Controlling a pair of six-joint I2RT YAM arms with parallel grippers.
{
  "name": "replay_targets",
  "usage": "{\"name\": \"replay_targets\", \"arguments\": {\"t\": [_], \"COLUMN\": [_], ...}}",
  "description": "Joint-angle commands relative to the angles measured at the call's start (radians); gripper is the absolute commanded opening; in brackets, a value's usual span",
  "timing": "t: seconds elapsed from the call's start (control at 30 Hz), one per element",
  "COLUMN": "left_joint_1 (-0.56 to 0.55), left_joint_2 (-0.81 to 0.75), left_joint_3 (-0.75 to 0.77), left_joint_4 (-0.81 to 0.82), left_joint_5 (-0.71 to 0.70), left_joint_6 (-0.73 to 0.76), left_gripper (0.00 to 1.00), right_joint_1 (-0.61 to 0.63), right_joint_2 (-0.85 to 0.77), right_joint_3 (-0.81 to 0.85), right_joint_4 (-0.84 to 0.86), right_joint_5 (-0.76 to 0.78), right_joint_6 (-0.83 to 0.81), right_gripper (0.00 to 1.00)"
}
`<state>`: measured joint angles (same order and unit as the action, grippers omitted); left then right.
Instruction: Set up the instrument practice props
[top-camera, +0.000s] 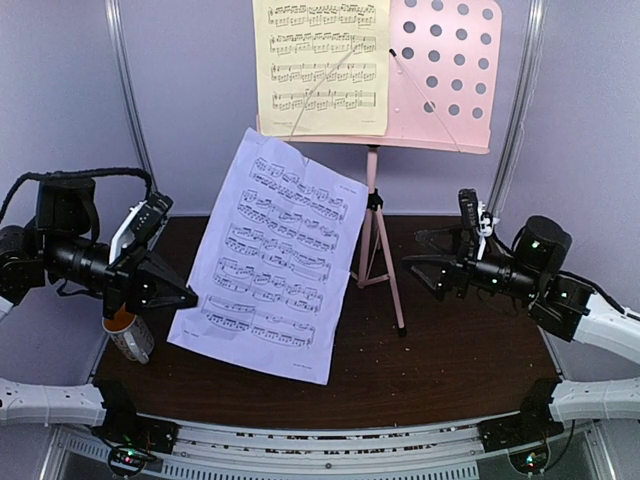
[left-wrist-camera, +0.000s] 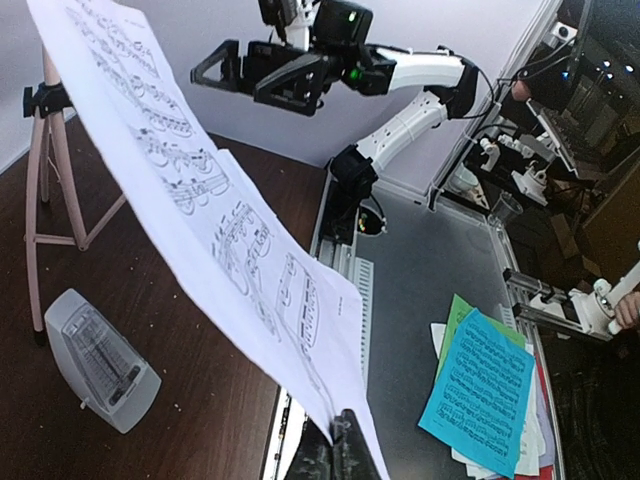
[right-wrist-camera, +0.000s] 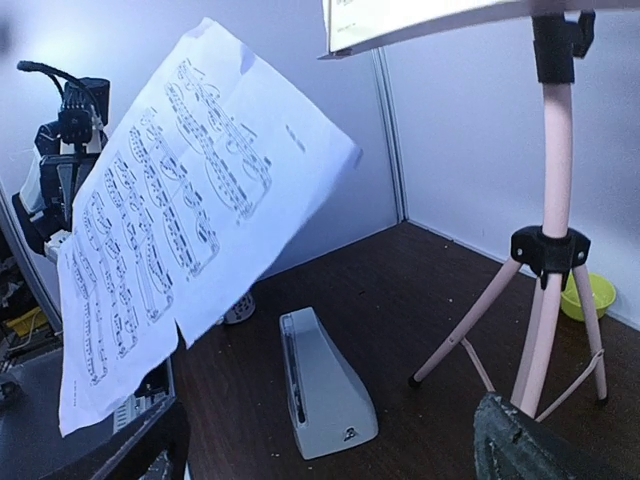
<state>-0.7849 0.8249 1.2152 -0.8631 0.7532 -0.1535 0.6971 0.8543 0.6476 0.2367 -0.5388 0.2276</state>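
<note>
The pink tripod music stand (top-camera: 372, 215) stands at the back of the table, and the yellow sheet (top-camera: 320, 65) rests on the left half of its perforated desk (top-camera: 450, 70). My left gripper (top-camera: 185, 298) is shut on the lower left corner of the lavender sheet (top-camera: 275, 255) and holds it tilted in the air, left of the stand. The pinch shows in the left wrist view (left-wrist-camera: 345, 450). The grey metronome (right-wrist-camera: 325, 390) stands upright on the table under the sheet, also seen in the left wrist view (left-wrist-camera: 100, 365); the top view hides it. My right gripper (top-camera: 425, 258) is open and empty, right of the stand.
A white mug with an orange inside (top-camera: 128, 332) lies below my left gripper at the table's left edge. A lime-green bowl (right-wrist-camera: 588, 295) sits behind the stand's legs (right-wrist-camera: 545, 330). A stack of coloured sheets (left-wrist-camera: 480, 390) lies off the table.
</note>
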Motion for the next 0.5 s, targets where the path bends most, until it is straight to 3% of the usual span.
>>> {"name": "replay_targets", "arguments": {"t": [0.0, 0.2, 0.47], "left_joint_1": [-0.046, -0.168, -0.315], "left_joint_2": [0.071, 0.238, 0.462], "left_joint_3": [0.03, 0.122, 0.299], "left_joint_4": [-0.052, -0.176, -0.342], "left_joint_5": [-0.063, -0.182, -0.359], "left_joint_6": [0.068, 0.132, 0.217], "left_gripper": [0.0, 0.0, 0.0], "right_joint_1": [0.01, 0.053, 0.202], "right_joint_2": [-0.056, -0.119, -0.095], "right_joint_3": [0.134, 0.2, 0.324], "right_joint_4": [-0.212, -0.318, -0.509], "right_joint_5": [-0.001, 0.004, 0.048], "right_joint_6": [-0.229, -0.342, -0.371], "right_gripper": [1.0, 1.0, 0.98]}}
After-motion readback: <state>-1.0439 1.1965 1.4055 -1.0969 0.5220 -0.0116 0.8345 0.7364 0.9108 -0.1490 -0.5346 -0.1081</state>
